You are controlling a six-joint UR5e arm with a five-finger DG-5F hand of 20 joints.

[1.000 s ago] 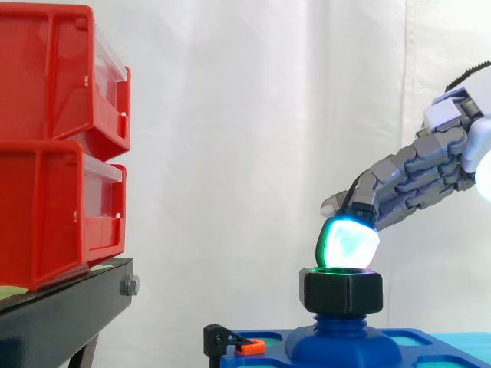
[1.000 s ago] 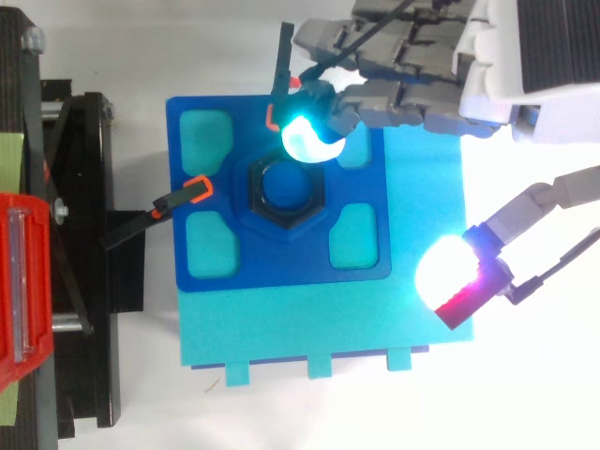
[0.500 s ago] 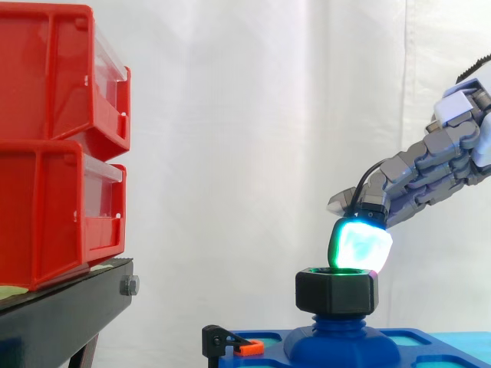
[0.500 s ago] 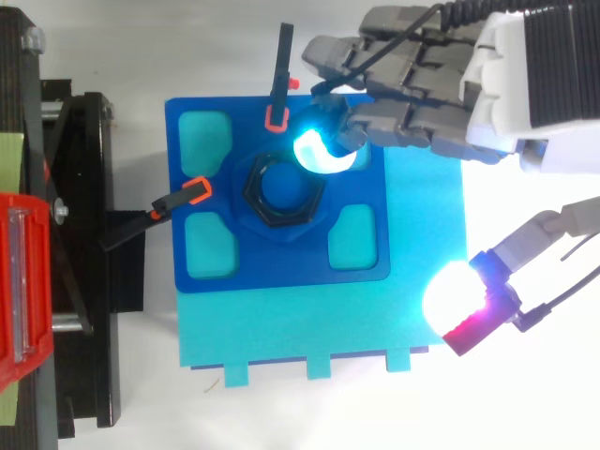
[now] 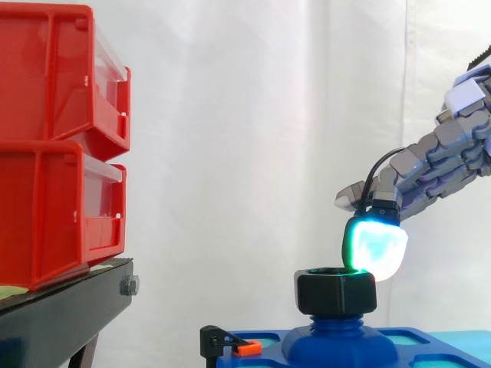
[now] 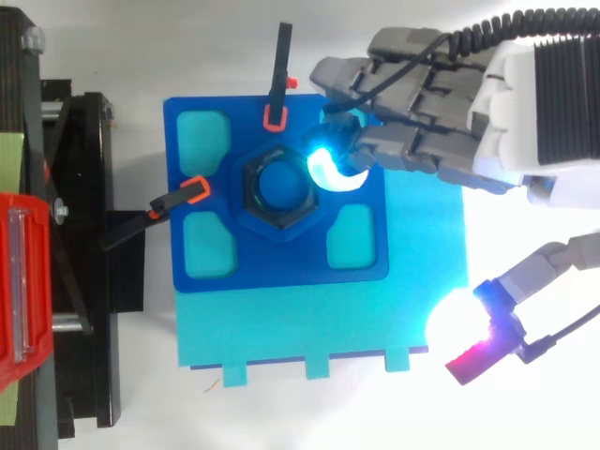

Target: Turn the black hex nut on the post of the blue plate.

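The nut (image 6: 251,187) sits on the post (image 6: 279,186) at the middle of the plate (image 6: 281,267), near the post's top in the side view and with some thread showing below it. One cyan fingertip (image 6: 330,169) touches the nut's rim on the arm side. A second ago that tip lay on the nut's edge toward the far clip (image 6: 278,84); it has since swept round to the arm side, and the nut's corners have turned with it. I judge that one stroke of turning has gone through. The hand (image 6: 422,112) is spread wide, its fingers nearly straight and gripping nothing, and its thumb tip (image 6: 469,323) glows well apart from the nut. In the side view the tip (image 5: 376,247) overhangs the nut's arm-side edge, so the push seems close to spent; another stroke probably needs the finger lifted and reset. A second clip (image 6: 183,195) holds the plate beyond the nut, toward the stand (image 6: 75,234).
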